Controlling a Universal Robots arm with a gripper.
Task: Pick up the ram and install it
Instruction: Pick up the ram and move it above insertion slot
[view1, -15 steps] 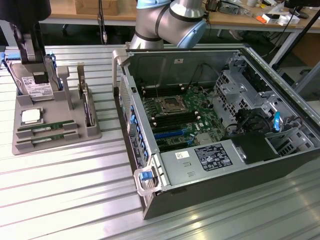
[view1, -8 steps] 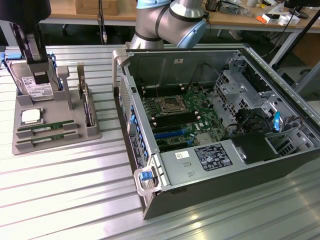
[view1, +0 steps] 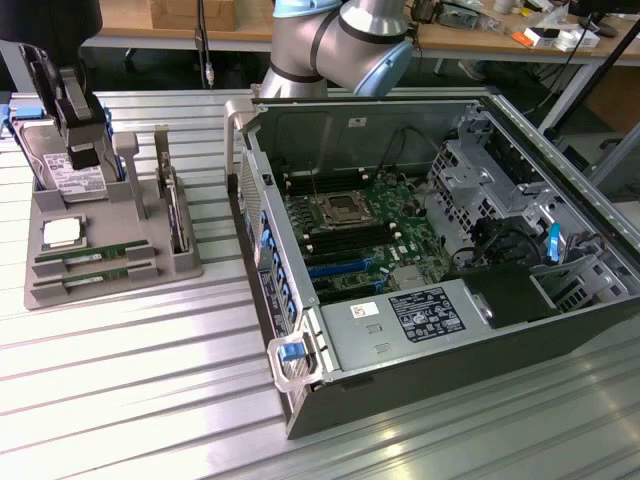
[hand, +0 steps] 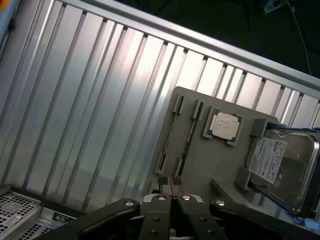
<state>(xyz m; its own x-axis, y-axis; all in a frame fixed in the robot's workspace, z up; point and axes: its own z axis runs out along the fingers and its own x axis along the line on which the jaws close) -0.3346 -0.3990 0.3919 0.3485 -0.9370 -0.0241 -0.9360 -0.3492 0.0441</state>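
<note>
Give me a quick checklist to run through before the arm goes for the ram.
1. Ram in place: ok. The first ram stick and the second ram stick lie side by side in the gray tray.
2. Gripper empty: ok, it holds nothing.
3. Gripper ready to take a stick: not ok, it is shut.
4. Gripper above the ram: not ok. In the exterior view it hangs by the hard drive, at the tray's other end.
5. Computer case open, motherboard exposed: ok.
6. Free memory slot: ok.
</note>
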